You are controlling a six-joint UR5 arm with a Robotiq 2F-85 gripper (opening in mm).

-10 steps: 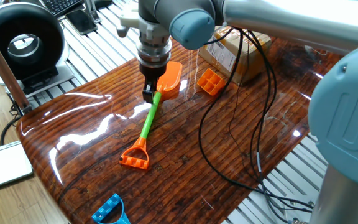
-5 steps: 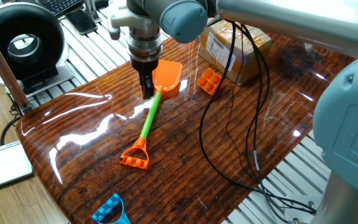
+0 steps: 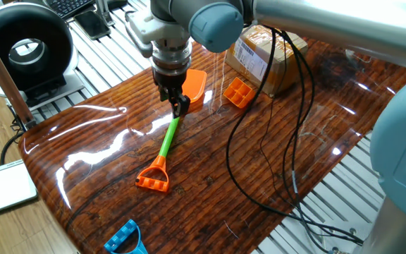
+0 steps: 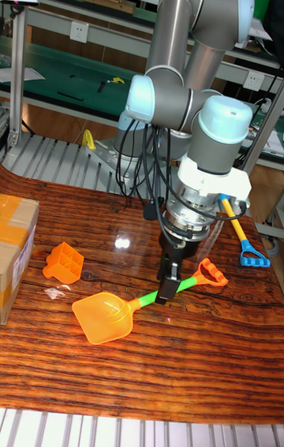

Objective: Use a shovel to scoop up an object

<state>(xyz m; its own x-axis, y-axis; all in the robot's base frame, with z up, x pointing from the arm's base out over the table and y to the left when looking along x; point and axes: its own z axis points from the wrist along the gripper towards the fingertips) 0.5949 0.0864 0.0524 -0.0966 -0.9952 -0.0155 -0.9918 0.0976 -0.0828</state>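
The shovel lies flat on the wooden table, with its orange blade [image 3: 193, 87] toward the back, its green shaft [image 3: 167, 139] running forward, and its orange loop end [image 3: 153, 178] nearest the front. My gripper [image 3: 177, 99] points straight down over the top of the shaft, just below the blade. It is open, with one dark finger on each side of the shaft. In the tall fixed view, the gripper [image 4: 168, 288] hides that part of the shovel [image 4: 101, 318]. The object [image 3: 237, 92], a small orange gridded block, sits on the table just right of the blade, apart from it.
A brown cardboard box [image 3: 268, 55] stands behind the object. Black cables [image 3: 259, 155] hang over the table's right half. A second toy shovel with a blue handle [image 4: 246, 247] lies at the table's front edge.
The gripper shifted slightly sideways over the shaft and turned about its vertical axis, so its fingers now sit across the shaft. The shovel and the object have not moved.
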